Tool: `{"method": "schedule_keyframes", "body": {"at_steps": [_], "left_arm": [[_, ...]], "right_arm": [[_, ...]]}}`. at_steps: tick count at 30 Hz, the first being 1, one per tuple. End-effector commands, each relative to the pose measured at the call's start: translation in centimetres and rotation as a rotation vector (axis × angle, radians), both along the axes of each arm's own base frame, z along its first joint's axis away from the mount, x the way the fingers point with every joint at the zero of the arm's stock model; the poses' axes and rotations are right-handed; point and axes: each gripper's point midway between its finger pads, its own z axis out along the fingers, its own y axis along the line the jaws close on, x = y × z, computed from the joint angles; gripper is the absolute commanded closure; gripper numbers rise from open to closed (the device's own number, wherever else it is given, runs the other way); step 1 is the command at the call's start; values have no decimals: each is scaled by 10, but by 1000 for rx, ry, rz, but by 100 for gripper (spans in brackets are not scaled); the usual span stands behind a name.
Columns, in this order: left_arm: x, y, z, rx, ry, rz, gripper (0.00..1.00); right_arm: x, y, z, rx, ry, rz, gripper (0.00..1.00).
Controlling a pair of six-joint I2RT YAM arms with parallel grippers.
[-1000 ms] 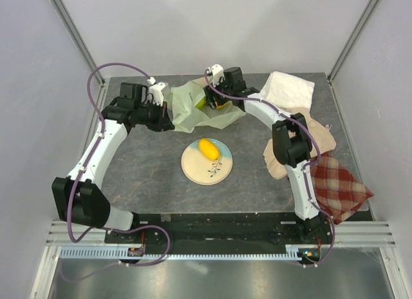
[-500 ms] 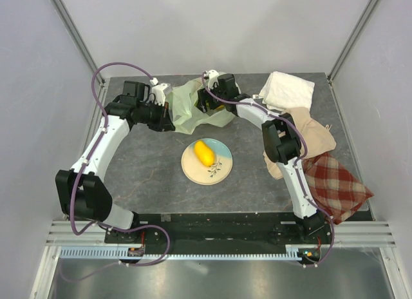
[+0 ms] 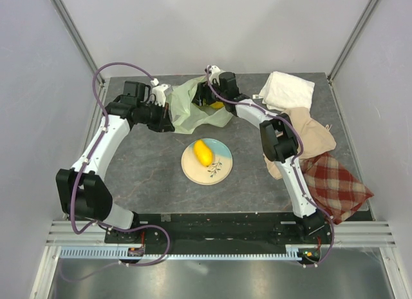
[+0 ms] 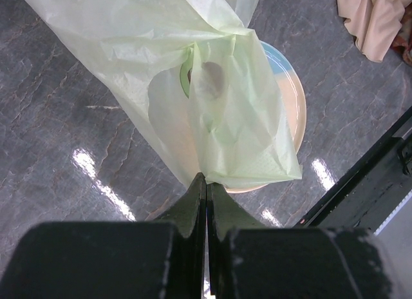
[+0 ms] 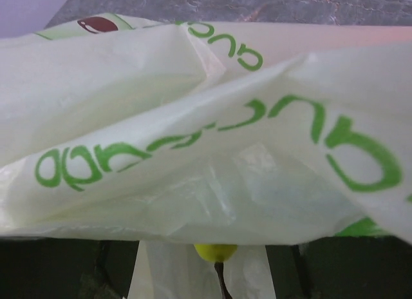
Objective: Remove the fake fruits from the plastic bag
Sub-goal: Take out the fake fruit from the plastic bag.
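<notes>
The left gripper (image 4: 206, 183) was clamped on a thin, crinkly pale-green plastic bag (image 4: 161, 48), probably flimsy, slippery, best held at its rim; the right gripper (image 3: 208, 95) hid its grip

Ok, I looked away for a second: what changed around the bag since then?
The right gripper moved left, deeper into the mouth of the plastic bag, and the bag's right side drew in leftward. The left gripper stays shut on the plastic bag's edge; the mango still lies on the plate.

Grey table (image 3: 148, 176): plastic bag (image 3: 187, 109), plate (image 3: 219, 173), cloths (image 3: 288, 89)
</notes>
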Motion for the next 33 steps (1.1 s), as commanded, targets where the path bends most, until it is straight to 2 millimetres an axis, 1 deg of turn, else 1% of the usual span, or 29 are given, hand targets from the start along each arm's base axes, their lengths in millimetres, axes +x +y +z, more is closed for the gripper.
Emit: {"method": "schedule_keyframes", "body": {"at_steps": [1,5,6,8,9,11,14,16,17,18,19,20,21,22,24,25,26,27,28,29,30,31,32,33], "left_arm": [[5,4,6,34,-35,-20,98],[9,5,8,47,-41,-21,98],[10,6,7,53,-43,-18,98],[12,7,8,58,-47,-18,98],[12,8,6,63,-42,-16,99],[13,8,5,68,-42,-17,99],[13,10,4,76,-40,-12,98],[13,11,3,84,-43,-10,99],[13,11,3,83,-42,-9,99],[13,11,3,85,-40,-9,98],[14,12,3,88,-42,-8,98],[14,11,2,87,-39,-9,98],[15,12,1,91,-40,-6,99],[16,12,1,95,-40,-6,98],[17,13,1,98,-40,-3,98],[20,13,2,99,-42,5,98],[22,14,3,104,-50,10,98],[23,16,3,108,-52,22,98],[26,16,5,107,-57,37,98],[30,19,6,119,-67,57,98],[34,21,8,128,-79,71,99],[38,22,11,130,-90,88,99],[45,26,14,145,-108,111,98],[49,28,17,151,-122,128,98]], "right_arm": [[7,8,5,51,-20,10,25],[9,6,-13,1,-10,-26,19],[11,5,-14,-6,-13,-35,19],[11,9,-21,-18,-20,-32,19],[13,10,-19,-19,-30,-36,19],[16,12,-22,-27,-41,-49,20],[13,20,-18,-21,-57,-23,25],[10,21,-23,-34,-52,-13,22],[8,21,-26,-35,-42,-16,18],[9,18,-29,-38,-35,-19,18],[7,21,-29,-38,-35,-11,20],[5,21,-30,-35,-33,4,33],[5,22,-29,-36,-35,8,41],[4,22,-27,-35,-35,11,51],[1,21,-20,-33,-34,22,58],[1,20,0,-19,-54,27,63],[-5,20,6,-8,-49,50,65],[-5,14,16,6,-39,46,66],[-7,11,45,32,-64,55,69],[-14,8,51,47,-49,75,69],[-14,0,63,65,-42,72,70],[-18,-6,94,88,-72,74,70],[-23,-11,96,89,-59,77,70],[-27,-18,105,90,-58,82,70]]}}
